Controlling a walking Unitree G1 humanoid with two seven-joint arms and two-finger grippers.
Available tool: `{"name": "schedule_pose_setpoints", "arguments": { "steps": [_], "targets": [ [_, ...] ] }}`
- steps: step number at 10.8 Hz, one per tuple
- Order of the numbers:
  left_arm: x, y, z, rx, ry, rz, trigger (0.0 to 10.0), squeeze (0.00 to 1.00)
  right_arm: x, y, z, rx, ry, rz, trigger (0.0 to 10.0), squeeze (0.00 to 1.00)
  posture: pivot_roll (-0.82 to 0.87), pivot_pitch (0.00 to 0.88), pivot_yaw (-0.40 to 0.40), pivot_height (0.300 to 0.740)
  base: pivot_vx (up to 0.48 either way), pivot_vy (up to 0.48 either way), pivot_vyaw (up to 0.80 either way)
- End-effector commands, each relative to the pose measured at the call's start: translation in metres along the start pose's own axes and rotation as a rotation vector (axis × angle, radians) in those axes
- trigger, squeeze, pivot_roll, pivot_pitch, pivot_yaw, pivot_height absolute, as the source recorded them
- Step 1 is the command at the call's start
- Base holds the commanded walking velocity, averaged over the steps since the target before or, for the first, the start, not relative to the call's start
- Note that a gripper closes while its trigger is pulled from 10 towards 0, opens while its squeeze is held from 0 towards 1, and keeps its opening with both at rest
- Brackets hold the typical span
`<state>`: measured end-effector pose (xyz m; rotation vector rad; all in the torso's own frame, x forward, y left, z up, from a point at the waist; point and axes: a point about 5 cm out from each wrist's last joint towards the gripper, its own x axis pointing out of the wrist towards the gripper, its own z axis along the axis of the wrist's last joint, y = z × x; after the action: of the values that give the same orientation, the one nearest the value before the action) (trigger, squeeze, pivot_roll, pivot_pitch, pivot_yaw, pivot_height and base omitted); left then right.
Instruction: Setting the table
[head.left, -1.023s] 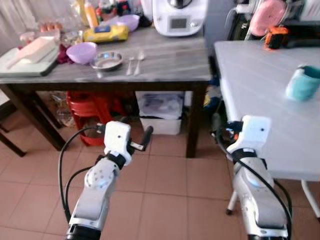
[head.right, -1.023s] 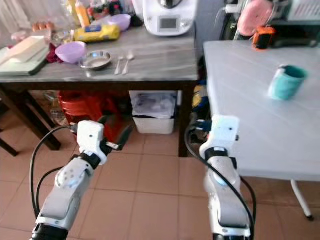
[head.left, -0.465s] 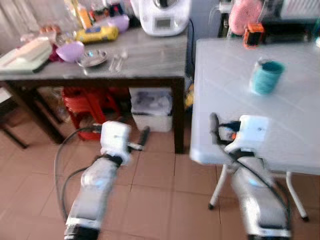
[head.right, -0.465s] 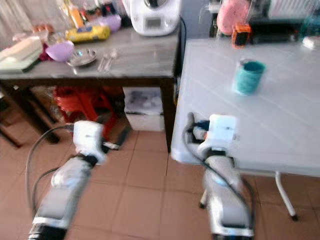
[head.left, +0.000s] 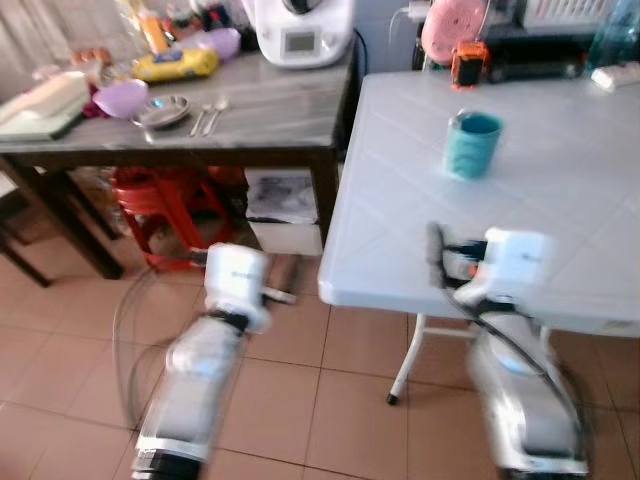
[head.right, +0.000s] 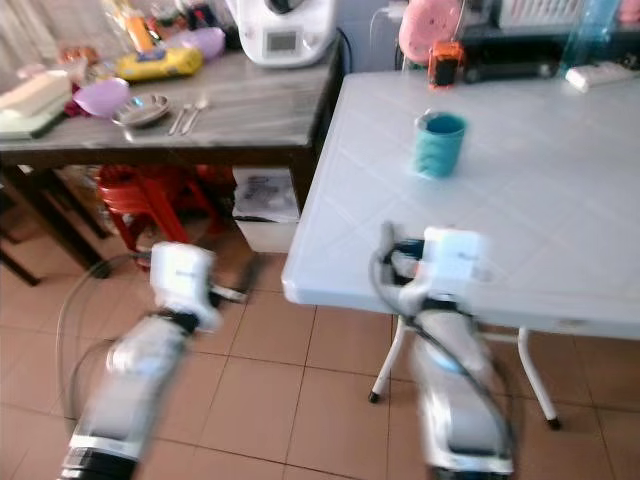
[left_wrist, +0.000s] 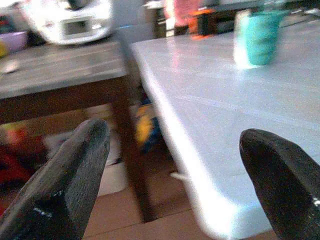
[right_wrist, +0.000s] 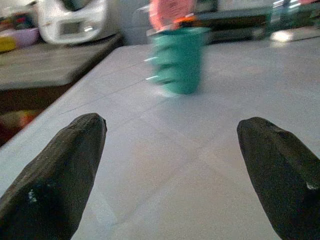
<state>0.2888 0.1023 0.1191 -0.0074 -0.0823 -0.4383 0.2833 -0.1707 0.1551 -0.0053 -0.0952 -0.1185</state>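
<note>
A white folding table (head.left: 560, 170) stands on a floor of terracotta tiles (head.left: 70, 340), and a teal cup (head.left: 471, 145) sits upright on it, well in from the near edge. Butted against the table's left side is a dark wooden table (head.left: 250, 110) with a grey streaked top. On that top lie a purple bowl (head.left: 120, 98), a small metal dish (head.left: 162, 110) just beside it, and what look like two spoons (head.left: 207, 115) (the blur makes them hard to read). A white kitchen appliance (head.left: 298, 30) stands at the far end, with a yellow packet (head.left: 175, 65) to its left. Under the wooden table are a red plastic stool (head.left: 165, 195) and a white bin (head.left: 280, 205).

The right gripper (right_wrist: 172, 165) hovers over the near part of the white table, fingers spread wide and empty, facing the cup. The left gripper (left_wrist: 175, 165) hangs at the table's left corner, fingers likewise spread apart, holding nothing.
</note>
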Motion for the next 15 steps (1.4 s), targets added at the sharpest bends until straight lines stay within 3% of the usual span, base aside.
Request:
{"name": "schedule_pose_setpoints", "arguments": {
  "steps": [1, 8, 15],
  "targets": [
    [-0.004, 0.012, 0.002, 0.025, -0.001, 0.036, 10.0, 0.0, 0.0, 0.011, 0.0, 0.02, -0.002, 0.028, 10.0, 0.0, -0.08, 0.068, 0.117, 0.74, 0.0, 0.0, 0.0],
    [-0.004, 0.002, 0.005, -0.059, -0.023, -0.068, 10.0, 0.0, -0.001, 0.01, 0.0, 0.015, 0.0, 0.029, 10.0, 0.0, -0.08, 0.073, 0.117, 0.74, 0.0, 0.0, -0.06],
    [-0.005, -0.002, 0.005, -0.085, -0.021, -0.108, 10.0, 0.0, -0.001, 0.009, -0.001, 0.016, 0.006, 0.024, 10.0, 0.0, -0.09, 0.073, 0.115, 0.74, 0.315, 0.0, 0.0]
  ]
}}
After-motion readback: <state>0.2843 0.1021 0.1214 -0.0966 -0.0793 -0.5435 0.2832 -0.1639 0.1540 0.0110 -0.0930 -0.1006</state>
